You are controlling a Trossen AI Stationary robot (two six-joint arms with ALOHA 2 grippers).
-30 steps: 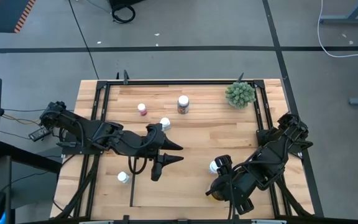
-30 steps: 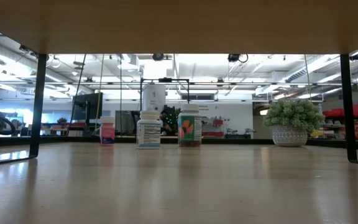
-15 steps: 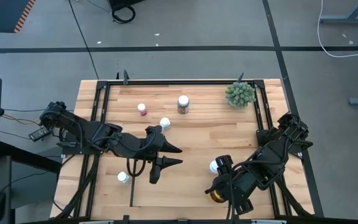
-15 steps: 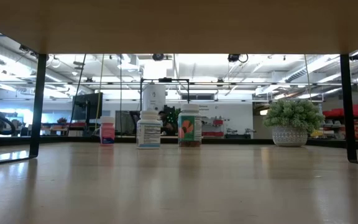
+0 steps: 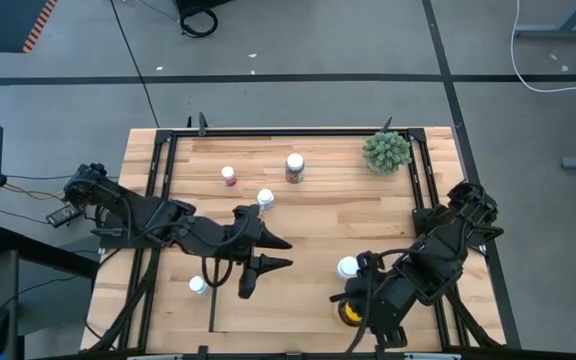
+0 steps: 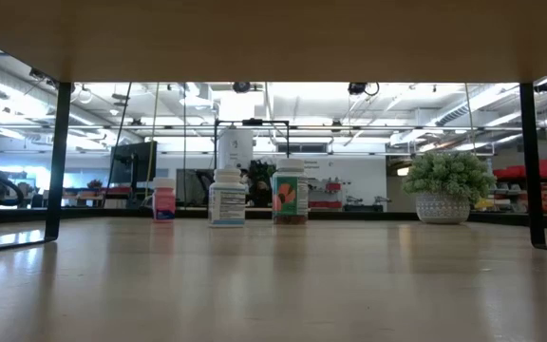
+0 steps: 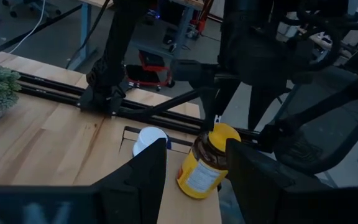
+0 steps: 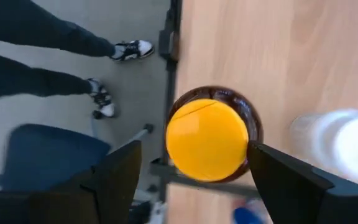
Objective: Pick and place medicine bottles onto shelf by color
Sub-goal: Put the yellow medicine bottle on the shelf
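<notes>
The right pincer (image 5: 353, 310), spread, hovers over the amber bottle (image 5: 349, 312) at the bench (image 5: 318, 215) front edge, a white-capped bottle (image 5: 347, 267) at its 12 o'clock. The left pincer (image 5: 273, 253), spread, waits mid-bench.

plant (image 5: 386, 151): spiky green, far right part of the table (image 5: 368, 220), in a pale pot per the low view | person's legs (image 8: 42, 53): dark trousers, black-and-white shoes, on the grey floor beside the table | blue chair seat (image 8: 39, 165): near those legs

Even bright overhead light; ceiling strips (image 6: 283, 95) glare in low view; white-capped bottle (image 8: 347, 146) blurred.
</notes>
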